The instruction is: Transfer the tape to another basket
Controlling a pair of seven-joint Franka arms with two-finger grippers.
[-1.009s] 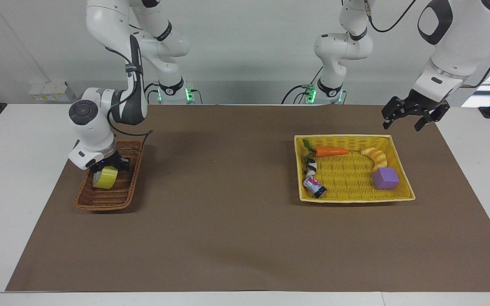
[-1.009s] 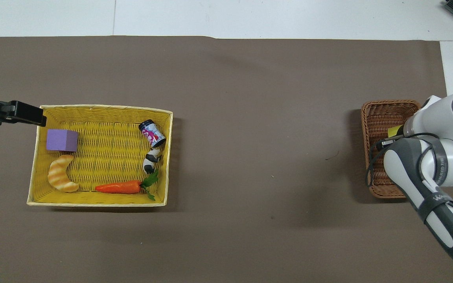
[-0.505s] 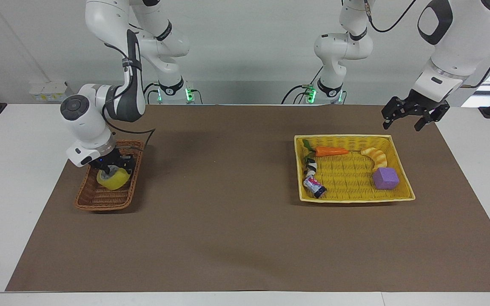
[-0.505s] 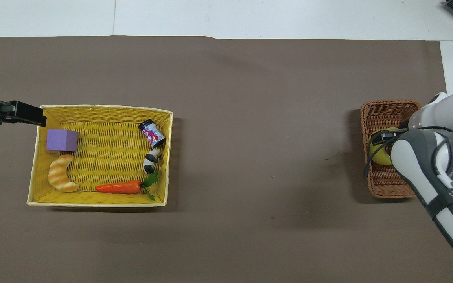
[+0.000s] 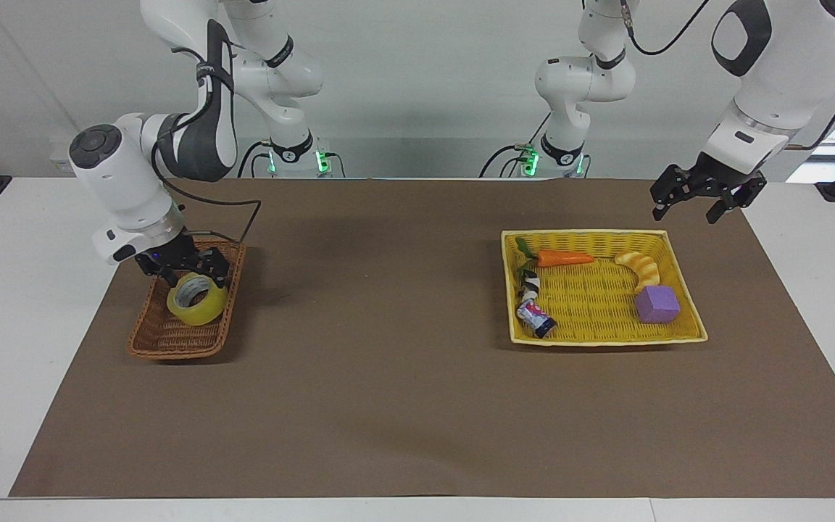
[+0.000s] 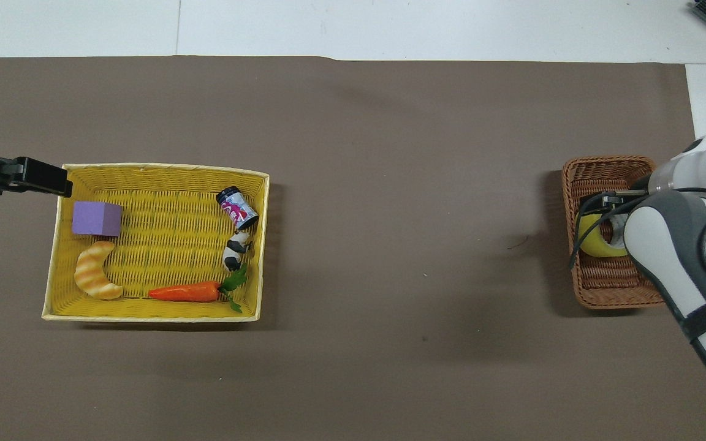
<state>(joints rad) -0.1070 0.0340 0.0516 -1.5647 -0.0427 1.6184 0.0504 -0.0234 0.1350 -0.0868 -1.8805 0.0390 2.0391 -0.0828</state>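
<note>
Facing view: the right gripper (image 5: 184,265) hangs over the narrow brown wicker basket (image 5: 160,339) at the right arm's end of the table, its black fingers (image 5: 219,274) spread. The yellowish translucent roll of packing tape (image 5: 197,299) with a white core lies in that basket just below the fingertips, tilted, its hole showing; whether a finger touches it I cannot tell. The left gripper (image 5: 687,211) waits in the air, fingers apart, over the brown mat beside the wide bright yellow woven basket (image 5: 686,286), which holds a purple cube (image 5: 657,304).
</note>
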